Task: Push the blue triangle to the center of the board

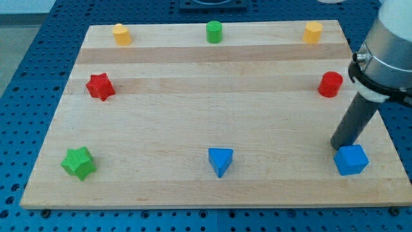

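The blue triangle [220, 161] lies on the wooden board [212, 122] near the view's bottom edge, about midway across. My tip [337, 146] stands at the view's right, far from the triangle, just above and left of a blue cube [351, 160] and close to touching it. The dark rod rises up and to the right from the tip to the arm's grey body.
A green star [78, 162] sits at bottom left and a red star [100, 86] at left. A yellow block [121, 33], a green cylinder [214, 31] and a yellow block [313, 32] line the top. A red cylinder [330, 84] is at right.
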